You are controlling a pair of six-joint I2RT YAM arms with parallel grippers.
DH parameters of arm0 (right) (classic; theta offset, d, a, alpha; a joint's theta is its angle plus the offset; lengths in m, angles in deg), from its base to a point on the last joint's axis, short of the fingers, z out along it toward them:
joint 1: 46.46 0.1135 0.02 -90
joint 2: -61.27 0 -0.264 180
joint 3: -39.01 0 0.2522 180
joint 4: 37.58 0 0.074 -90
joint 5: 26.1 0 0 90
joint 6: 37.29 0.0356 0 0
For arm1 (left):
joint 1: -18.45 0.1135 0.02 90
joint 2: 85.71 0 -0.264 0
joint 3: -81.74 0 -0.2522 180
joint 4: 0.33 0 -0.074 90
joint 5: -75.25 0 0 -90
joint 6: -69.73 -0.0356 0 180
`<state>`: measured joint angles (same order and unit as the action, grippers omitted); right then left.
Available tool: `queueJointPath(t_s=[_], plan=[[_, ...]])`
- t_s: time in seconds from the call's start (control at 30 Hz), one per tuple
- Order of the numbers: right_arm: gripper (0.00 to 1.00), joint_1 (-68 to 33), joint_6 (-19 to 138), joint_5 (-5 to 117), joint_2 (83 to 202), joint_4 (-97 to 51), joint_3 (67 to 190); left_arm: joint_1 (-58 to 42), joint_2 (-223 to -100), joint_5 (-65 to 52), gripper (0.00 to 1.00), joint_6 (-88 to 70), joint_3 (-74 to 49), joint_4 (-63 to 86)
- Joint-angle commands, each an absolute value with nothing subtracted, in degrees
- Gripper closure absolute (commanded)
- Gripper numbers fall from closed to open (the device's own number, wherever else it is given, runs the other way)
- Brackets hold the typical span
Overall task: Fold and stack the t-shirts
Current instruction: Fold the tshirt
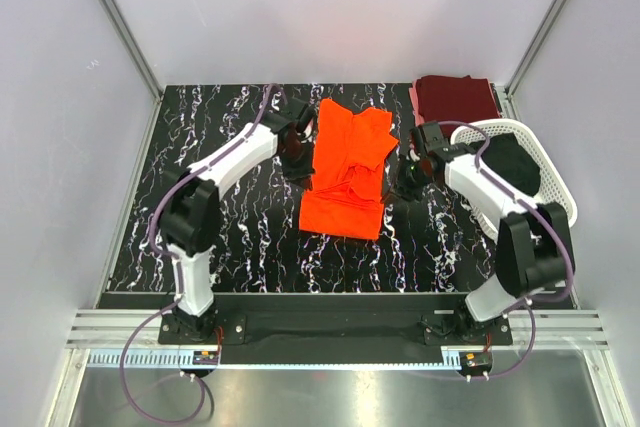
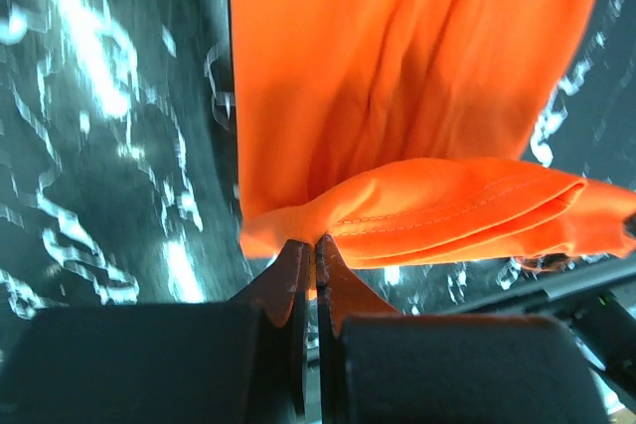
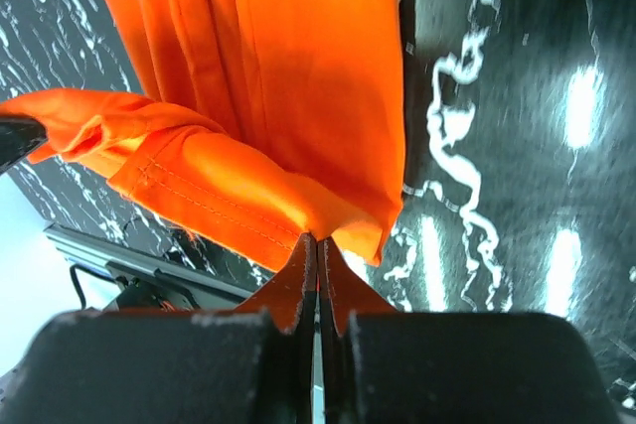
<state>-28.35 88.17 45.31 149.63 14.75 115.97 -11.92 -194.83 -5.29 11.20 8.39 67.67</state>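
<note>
The left gripper (image 2: 315,243) and right gripper (image 3: 318,241), fingers clamped on opposite corners of the bright orange cloth t-shirt (image 1: 345,177) at frame centre, lift its edge evenly (presumably for folding).

No text, label, brand, number or sign can be read in any view, not on the orange shirt (image 1: 345,172), the table (image 1: 250,237) or the basket (image 1: 558,182).

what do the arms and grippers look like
The left arm and right arm have white shells with black joints and bases, with purple cables looping from them. The left gripper and right gripper are black blocks tapering to thin wedge tips.
</note>
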Motion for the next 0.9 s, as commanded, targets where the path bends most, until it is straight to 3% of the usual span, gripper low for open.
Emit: queueJointPath(t_s=[0.0, 0.53, 0.63, 0.67, 0.77, 0.87], plan=[[1.0, -30.37, 83.56, 42.99, 154.58, 16.35, 121.41, -10.47, -198.73, -2.8, 1.0, 6.54, 14.54, 71.36], [1.0, -34.33, 79.51, 41.67, 169.37, 17.76, 134.15, -7.22, -210.6, 2.74, 1.0, 6.8, 25.72, 68.63], [1.0, -35.03, 78.81, 41.75, 171.3, 17.58, 135.56, -6.87, -211.48, 2.92, 0.96, 7.33, 25.37, 67.4], [0.99, -35.29, 78.81, 41.93, 171.74, 17.41, 135.91, -6.69, -211.66, 2.83, 0.88, 7.33, 25.19, 66.96], [0.87, -36.0, 78.72, 42.45, 174.64, 17.23, 138.72, -5.99, -212.54, 2.13, 0.79, 7.42, 25.54, 64.94], [0.81, -36.88, 78.9, 43.6, 178.15, 17.05, 143.11, -4.85, -213.94, 0.64, 0.72, 8.12, 30.19, 62.83]])
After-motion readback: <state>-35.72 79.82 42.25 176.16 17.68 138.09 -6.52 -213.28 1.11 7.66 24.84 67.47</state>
